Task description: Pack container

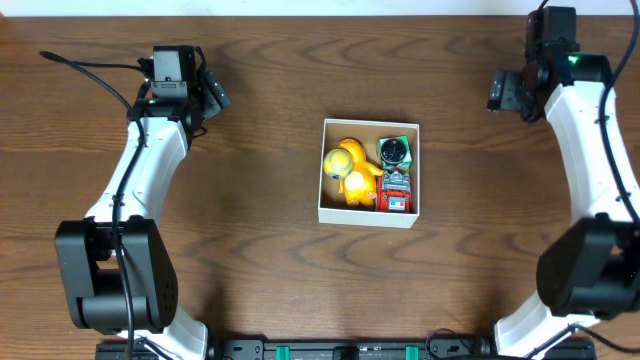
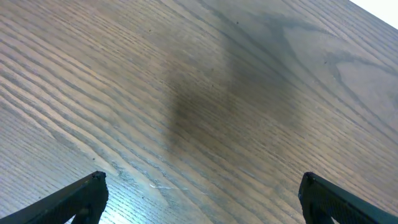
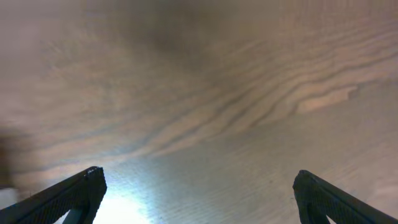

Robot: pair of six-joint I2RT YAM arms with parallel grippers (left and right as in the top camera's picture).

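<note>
A dark brown wood-grain counter fills the overhead view, and the two white arms reach up its sides from black bases at the near edge. The left arm leans toward the far left corner, with a black cable looping beside its wrist, and the right arm runs up to the far right corner. The container, square with thin white walls, sits just right of the counter's middle, well apart from both arms and roughly between them. The left tool hangs over wood with its dark fingers spread wide, gripping nothing. The right tool is likewise spread wide over blurred wood grain. Inside the container, a yellow toy takes up the left half. A red toy lies in the near right corner, touching the yellow toy, and a round green-and-black toy fills the far right corner just beyond it
</note>
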